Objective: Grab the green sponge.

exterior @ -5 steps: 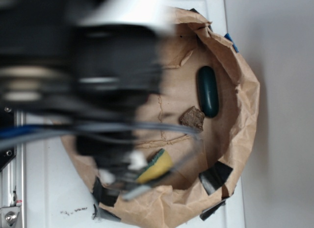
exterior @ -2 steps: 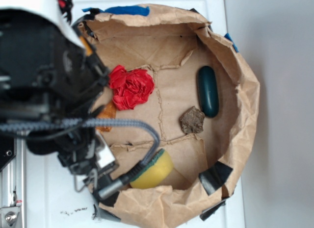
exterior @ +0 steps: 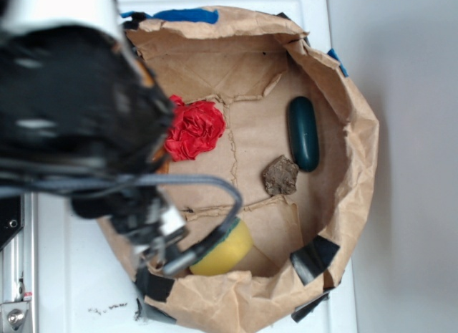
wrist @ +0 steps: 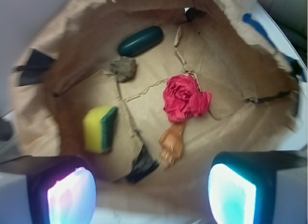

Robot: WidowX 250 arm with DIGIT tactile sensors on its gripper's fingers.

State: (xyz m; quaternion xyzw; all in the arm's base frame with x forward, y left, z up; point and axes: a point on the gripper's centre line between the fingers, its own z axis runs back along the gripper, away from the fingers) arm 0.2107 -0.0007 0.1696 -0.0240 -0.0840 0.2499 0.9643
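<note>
The green sponge (exterior: 227, 251) (wrist: 100, 128), yellow foam with a thin dark green layer, lies against the near wall of the brown paper basket (exterior: 358, 132). My gripper (wrist: 151, 194) is open, its two glowing pads wide apart with nothing between them. It hovers above the basket's edge, well short of the sponge, which sits up and to the left in the wrist view. In the exterior view the arm's black body (exterior: 79, 118) fills the left side, and its cable passes just beside the sponge.
Inside the basket lie a dark green oblong capsule (exterior: 303, 132) (wrist: 140, 41), a brown rock-like lump (exterior: 280, 175) (wrist: 122, 69), a red crumpled cloth (exterior: 192, 127) (wrist: 185, 98) and an orange shell-shaped piece (wrist: 172, 144). Black tape patches (exterior: 313, 258) mark the basket's rim.
The arm has swung back off the basket's middle toward the left, uncovering the red cloth and the sponge. Between the last two frames it shifted slightly right again. The sponge stays put.
</note>
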